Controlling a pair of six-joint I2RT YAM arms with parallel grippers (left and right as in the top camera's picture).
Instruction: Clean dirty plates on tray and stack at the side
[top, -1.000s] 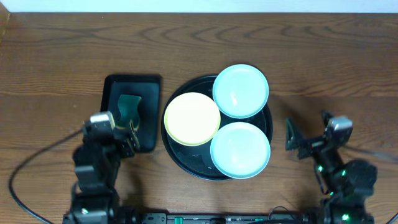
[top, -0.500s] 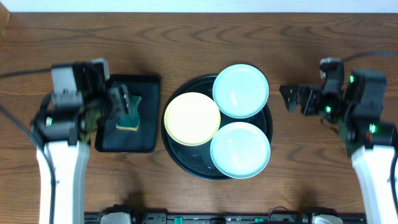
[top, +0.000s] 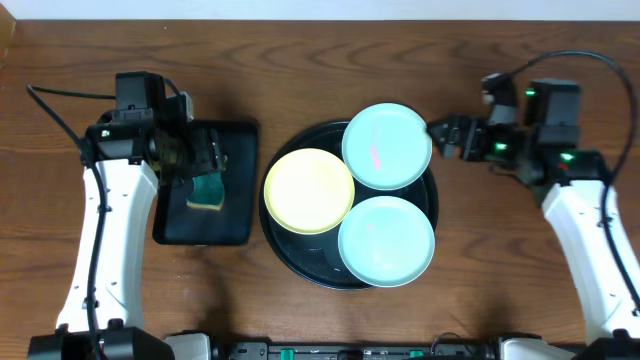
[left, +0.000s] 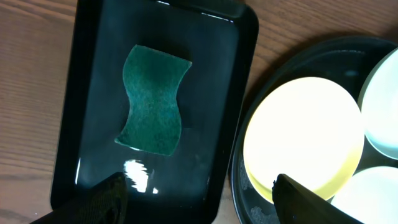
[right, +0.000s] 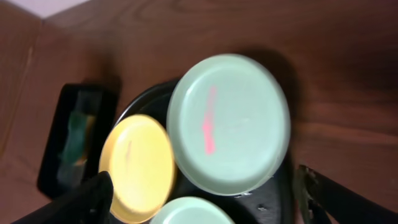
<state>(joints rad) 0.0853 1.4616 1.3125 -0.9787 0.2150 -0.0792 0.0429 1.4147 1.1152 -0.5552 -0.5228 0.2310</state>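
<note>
The round black tray (top: 285, 235) holds three plates. The pale yellow plate (top: 309, 190) lies at its left. One mint plate (top: 387, 146) with a red smear lies at the back. The other mint plate (top: 386, 241) lies at the front. My left gripper (top: 205, 160) is open and empty above the small rectangular tray, over the green sponge (top: 207, 190). My right gripper (top: 448, 136) is open and empty just right of the smeared plate. The right wrist view shows that plate (right: 227, 123) with its smear, and the yellow plate (right: 138, 167).
A small rectangular black tray (top: 238, 140) with the green sponge stands left of the round tray; the left wrist view shows the tray (left: 93, 62) and the sponge (left: 153, 107). Bare wood tabletop (top: 480, 260) lies to the right and behind.
Both arms have reached further in over the table. The left gripper now hovers over the sponge tray. The right gripper has come up beside the back mint plate.
</note>
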